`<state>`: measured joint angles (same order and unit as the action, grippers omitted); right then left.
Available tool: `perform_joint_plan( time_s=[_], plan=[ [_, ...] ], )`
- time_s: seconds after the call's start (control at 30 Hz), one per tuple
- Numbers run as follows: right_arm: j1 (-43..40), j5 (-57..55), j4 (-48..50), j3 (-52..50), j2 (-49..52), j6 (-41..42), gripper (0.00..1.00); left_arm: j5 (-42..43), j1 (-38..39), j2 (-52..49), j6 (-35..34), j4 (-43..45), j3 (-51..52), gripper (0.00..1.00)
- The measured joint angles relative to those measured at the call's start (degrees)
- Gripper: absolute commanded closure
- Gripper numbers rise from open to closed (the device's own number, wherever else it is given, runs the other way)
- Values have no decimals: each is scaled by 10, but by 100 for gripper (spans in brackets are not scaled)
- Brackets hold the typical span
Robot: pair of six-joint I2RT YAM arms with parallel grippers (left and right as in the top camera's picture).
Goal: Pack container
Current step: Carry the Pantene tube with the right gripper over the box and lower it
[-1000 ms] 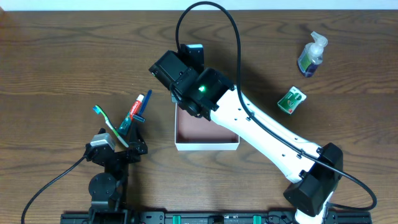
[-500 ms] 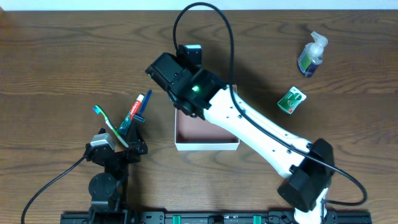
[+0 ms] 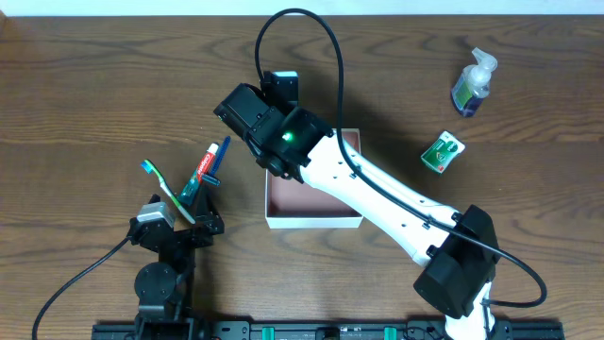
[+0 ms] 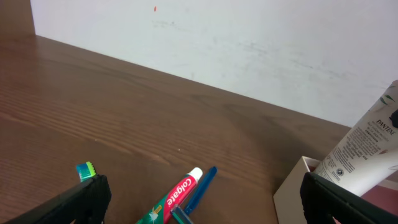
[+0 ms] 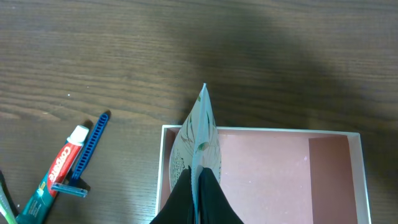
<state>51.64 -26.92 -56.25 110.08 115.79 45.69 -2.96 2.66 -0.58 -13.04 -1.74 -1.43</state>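
Observation:
The container [image 3: 313, 220] is a shallow white box with a pinkish inside [image 5: 273, 180] at the table's middle. My right gripper [image 5: 199, 186] is shut on the flat crimped end of a white Pantene tube [image 5: 198, 140], held over the box's left edge; the tube also shows in the left wrist view [image 4: 367, 152]. My left gripper [image 4: 202, 218] is open and empty, low at the left, with a Colgate toothpaste tube [image 4: 176, 198], a blue razor [image 4: 200, 186] and a toothbrush [image 4: 85, 169] in front of it.
A blue soap pump bottle [image 3: 473, 83] and a small green packet [image 3: 443, 152] lie at the right. The right arm [image 3: 377, 194] stretches across the box from the front right. A white wall [image 4: 249, 43] stands behind the table.
My right gripper with the tube has moved a little to the left, toward the box's left edge. The left arm has not moved.

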Motion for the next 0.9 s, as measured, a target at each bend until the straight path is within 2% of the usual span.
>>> perform_joint_plan(
  time_s=[0.77, 0.9],
  plan=[
    [0, -8, 15, 0, 13, 4, 99, 0, 0, 0, 0, 0, 0, 2],
    [1, -11, 16, 0, 13, 5, 91, 0, 0, 0, 0, 0, 0, 2]
  ],
)
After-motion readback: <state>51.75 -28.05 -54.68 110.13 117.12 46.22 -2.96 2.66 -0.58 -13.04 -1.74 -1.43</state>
